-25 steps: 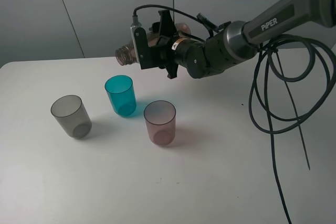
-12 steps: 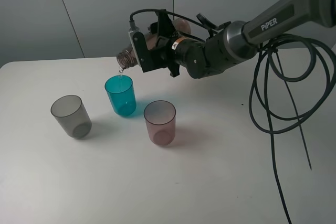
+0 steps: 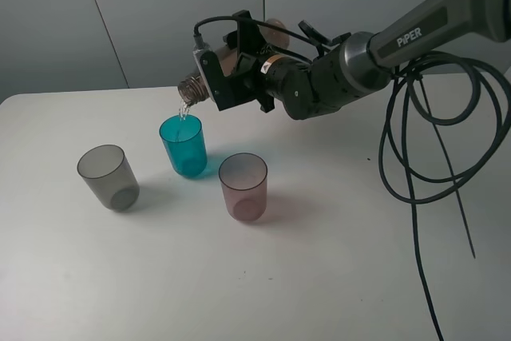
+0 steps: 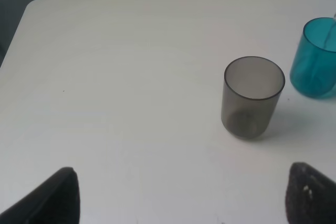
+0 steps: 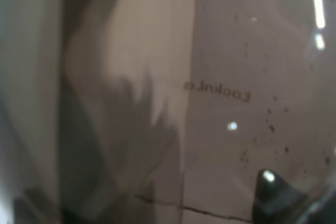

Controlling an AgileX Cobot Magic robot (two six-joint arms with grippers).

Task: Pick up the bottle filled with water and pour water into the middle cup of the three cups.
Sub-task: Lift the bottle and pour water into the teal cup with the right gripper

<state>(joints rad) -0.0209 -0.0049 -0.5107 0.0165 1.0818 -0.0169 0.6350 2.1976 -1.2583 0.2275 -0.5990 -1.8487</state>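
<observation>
My right gripper (image 3: pixel 231 76) is shut on the smoky-brown bottle (image 3: pixel 194 85), held tipped with its open neck pointing down-left, just above the teal-blue middle cup (image 3: pixel 184 145). A thin stream of water falls from the neck into that cup. The grey cup (image 3: pixel 108 177) stands to its left and the pale pink cup (image 3: pixel 243 186) to its right front. The right wrist view is filled by the bottle's translucent wall (image 5: pixel 210 93). In the left wrist view the grey cup (image 4: pixel 253 97) and the teal cup (image 4: pixel 316 59) show beyond my open left gripper (image 4: pixel 178 198), which is empty.
Black cables (image 3: pixel 415 157) hang from the right arm and trail over the right side of the white table (image 3: pixel 319 277). A grey wall stands behind the table's back edge.
The bottle has tipped further down over the teal cup, and water now runs from its neck. The cups have not moved.
</observation>
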